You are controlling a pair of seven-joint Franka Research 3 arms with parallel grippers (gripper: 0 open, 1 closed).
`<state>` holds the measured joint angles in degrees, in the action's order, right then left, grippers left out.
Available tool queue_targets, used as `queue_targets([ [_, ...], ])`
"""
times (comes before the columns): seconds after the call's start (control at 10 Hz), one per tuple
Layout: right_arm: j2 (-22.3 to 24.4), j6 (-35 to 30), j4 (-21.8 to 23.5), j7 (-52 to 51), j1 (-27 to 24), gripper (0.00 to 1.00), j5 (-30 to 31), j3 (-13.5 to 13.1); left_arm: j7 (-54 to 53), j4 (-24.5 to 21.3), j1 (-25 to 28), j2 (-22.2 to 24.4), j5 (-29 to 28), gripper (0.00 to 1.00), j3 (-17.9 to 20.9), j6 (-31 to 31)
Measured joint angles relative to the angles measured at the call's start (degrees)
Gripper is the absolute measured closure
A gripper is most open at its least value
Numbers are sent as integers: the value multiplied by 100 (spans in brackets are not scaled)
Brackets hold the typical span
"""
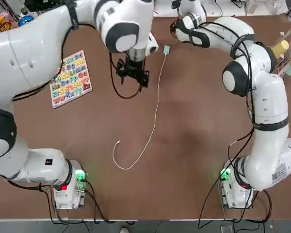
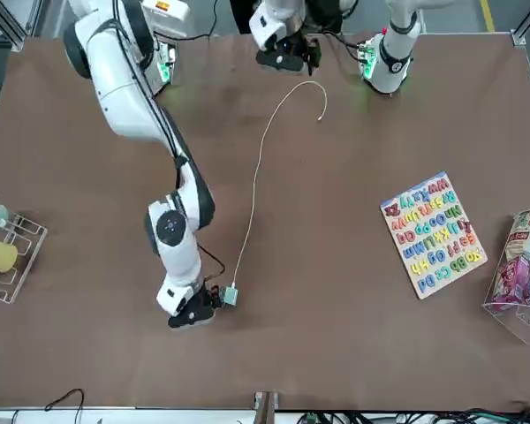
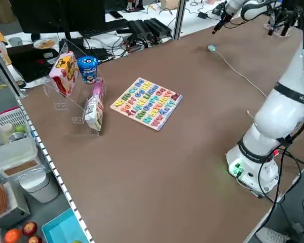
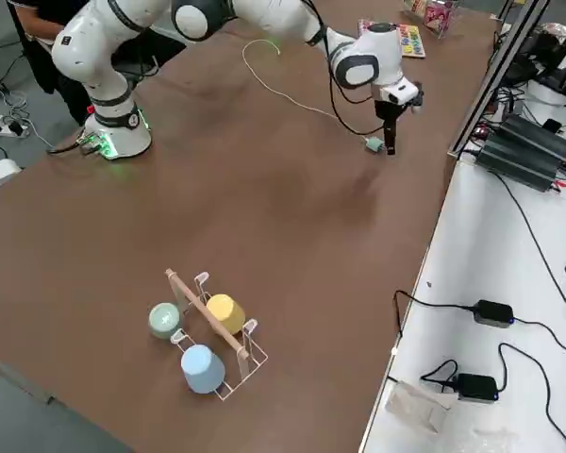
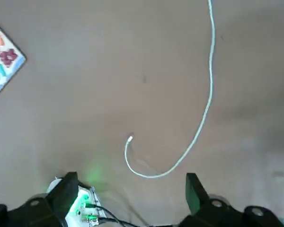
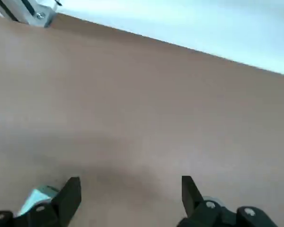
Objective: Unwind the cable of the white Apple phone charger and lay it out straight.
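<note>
On the brown surface [image 1: 194, 145] the cable [image 1: 156, 104] runs lengthwise, its hooked end nearest the spread, empty left hand [image 5: 130, 198], while the right hand [image 6: 128, 201], also spread, sits beside the white Apple phone charger [image 1: 166, 49].

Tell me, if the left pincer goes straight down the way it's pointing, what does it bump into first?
Probably just the bare brown table. The open left pincer points down, with the white cord's curled end lying just ahead of its tips; depth is hard to judge.

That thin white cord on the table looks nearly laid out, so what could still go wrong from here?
The cable still ends in a hook near its connector, so it isn't fully straight. The open right pincer sits right beside the charger; pulling away could nudge it. The open left pincer hangs above the table, well clear of the cord, though a low sweep might drag it.
</note>
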<state>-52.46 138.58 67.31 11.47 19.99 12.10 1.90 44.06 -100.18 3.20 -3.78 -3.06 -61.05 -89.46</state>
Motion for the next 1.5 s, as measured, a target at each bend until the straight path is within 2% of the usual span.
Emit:
queue_targets([
  [0.2, 114, -252, -13, -873, -640, 6, 0, 420, -5, 4, 637, 139, -1, 0, 18, -343],
  [0.4, 210, -735, -111, -1397, -1334, 4, 1, 1113, -24, 15, 1244, 139, -37, 0, 51, -529],
  [0.5, 282, -1036, -199, -1560, -1554, 3, 1, 1333, -37, 44, 1470, 139, -154, 0, 59, -552],
  [0.7, 664, -1689, -317, -1673, -1808, 0, -105, 1499, -32, 92, 1758, 182, -380, 0, 200, -547],
  [0.8, 993, -2038, -245, -1697, -1897, 0, -352, 1521, -74, 100, 1874, 200, -405, 0, 340, -492],
  [0.9, 1444, -2273, 45, -1705, -1993, 0, -624, 1498, -263, 100, 1932, 238, -428, 0, 588, -433],
  [1.1, 2520, -2639, 1058, -1705, -2158, 0, -957, 1236, -927, 115, 1979, 400, -437, 0, 1323, -408],
  [1.3, 3517, -3027, 2071, -1842, -2420, 0, -1059, 927, -1985, 250, 1884, 449, -407, 0, 2257, -447],
  [1.4, 3894, -3158, 2448, -1934, -2534, 0, -1081, 774, -2604, 348, 1561, 401, -370, 0, 2869, -459],
  [1.5, 4185, -3225, 2735, -1978, -2612, 0, -1090, 616, -3072, 429, 993, 352, -314, 0, 3661, -461],
])
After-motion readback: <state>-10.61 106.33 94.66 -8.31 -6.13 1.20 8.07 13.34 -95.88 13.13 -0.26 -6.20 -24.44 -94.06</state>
